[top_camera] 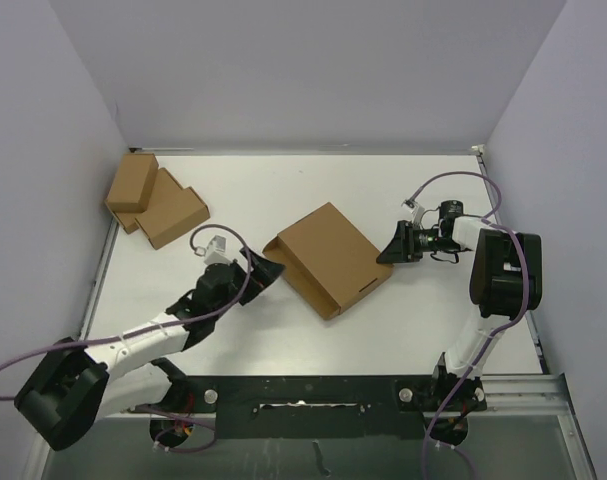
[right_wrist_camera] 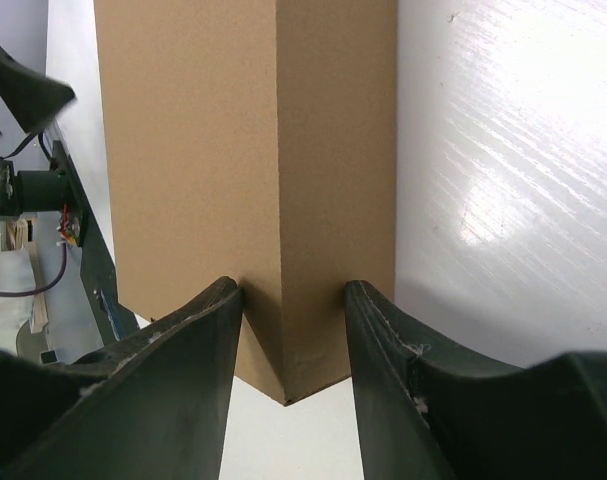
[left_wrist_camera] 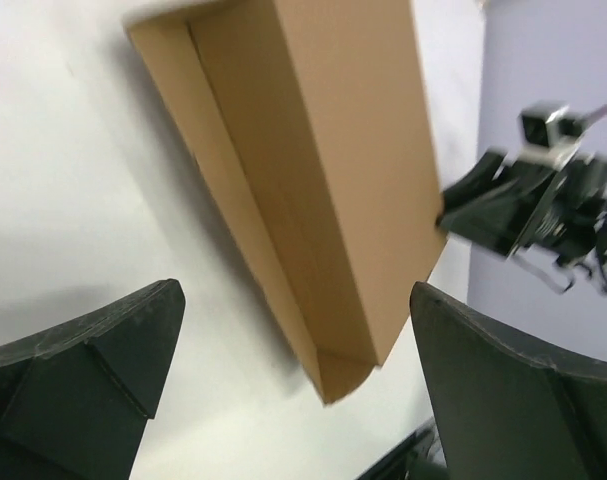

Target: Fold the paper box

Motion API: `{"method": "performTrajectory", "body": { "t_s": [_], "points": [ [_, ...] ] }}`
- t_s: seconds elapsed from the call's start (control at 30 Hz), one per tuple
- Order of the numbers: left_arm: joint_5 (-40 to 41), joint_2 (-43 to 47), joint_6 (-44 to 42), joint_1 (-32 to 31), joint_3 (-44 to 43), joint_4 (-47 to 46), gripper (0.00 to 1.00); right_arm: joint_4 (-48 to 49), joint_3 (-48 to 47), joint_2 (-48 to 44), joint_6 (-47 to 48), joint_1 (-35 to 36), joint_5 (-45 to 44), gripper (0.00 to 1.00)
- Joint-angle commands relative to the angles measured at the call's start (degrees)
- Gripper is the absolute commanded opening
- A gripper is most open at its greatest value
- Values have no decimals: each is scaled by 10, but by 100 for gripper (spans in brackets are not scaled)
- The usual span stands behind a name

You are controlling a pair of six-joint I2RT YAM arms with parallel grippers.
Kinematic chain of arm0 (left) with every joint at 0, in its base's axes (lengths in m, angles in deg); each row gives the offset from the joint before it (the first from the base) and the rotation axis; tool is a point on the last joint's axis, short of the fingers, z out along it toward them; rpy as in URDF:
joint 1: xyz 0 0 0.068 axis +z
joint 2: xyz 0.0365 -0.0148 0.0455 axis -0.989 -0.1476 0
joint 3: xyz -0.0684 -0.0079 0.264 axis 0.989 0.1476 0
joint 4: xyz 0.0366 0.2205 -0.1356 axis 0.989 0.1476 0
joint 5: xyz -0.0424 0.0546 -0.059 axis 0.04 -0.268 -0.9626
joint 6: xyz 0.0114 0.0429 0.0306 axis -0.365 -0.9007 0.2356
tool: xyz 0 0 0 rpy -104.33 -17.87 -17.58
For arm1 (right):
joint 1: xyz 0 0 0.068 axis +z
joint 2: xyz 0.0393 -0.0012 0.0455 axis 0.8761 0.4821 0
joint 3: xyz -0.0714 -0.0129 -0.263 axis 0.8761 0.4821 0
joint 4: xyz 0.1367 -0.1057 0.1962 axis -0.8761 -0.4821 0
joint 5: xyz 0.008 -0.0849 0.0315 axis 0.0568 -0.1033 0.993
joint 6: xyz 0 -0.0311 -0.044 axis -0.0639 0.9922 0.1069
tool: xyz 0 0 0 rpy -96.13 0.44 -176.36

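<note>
White tabletop (top_camera: 423, 190) inside pale walls: your paper box (top_camera: 328, 258) lies near the middle, already a shallow mailer shape. Its long side facing the left arm looks open, so closing that wall probably remains. The right gripper (top_camera: 386, 250) has its jaws clamped on the box's right corner. The left gripper (top_camera: 270, 268) sits just beside the opposite corner, jaws wide and empty. You can't see inside the box, or whether any flap is tucked.

A: What sort of place is this?

B: Probably a robotics lab cell. There's a bare white counter (top_camera: 283, 330) boxed in by plain pale walls (top_camera: 303, 70), with a left arm (top_camera: 153, 335) and a right arm (top_camera: 503, 270) bolted to a dark rail (top_camera: 313, 385).

A: Anything else?

B: Loose purple cables (top_camera: 453, 178), and only cardboard props: the paper box (top_camera: 328, 255) and three smaller boxes (top_camera: 173, 215).
</note>
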Motion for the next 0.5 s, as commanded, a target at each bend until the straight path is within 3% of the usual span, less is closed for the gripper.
{"method": "performTrajectory", "body": {
  "t_s": [0.0, 0.17, 0.47],
  "points": [
    [-102, 47, -74, 117, -4, -14, 98, 2, -5, 16, 20, 7, -47, 43],
    [-216, -16, -82, 220, -48, -20, 98, 2, -5, 18, 20, 9, -47, 43],
    [-273, -164, -87, 239, -128, -74, 98, 2, -6, 19, 21, 9, -48, 43]
  ]
}}
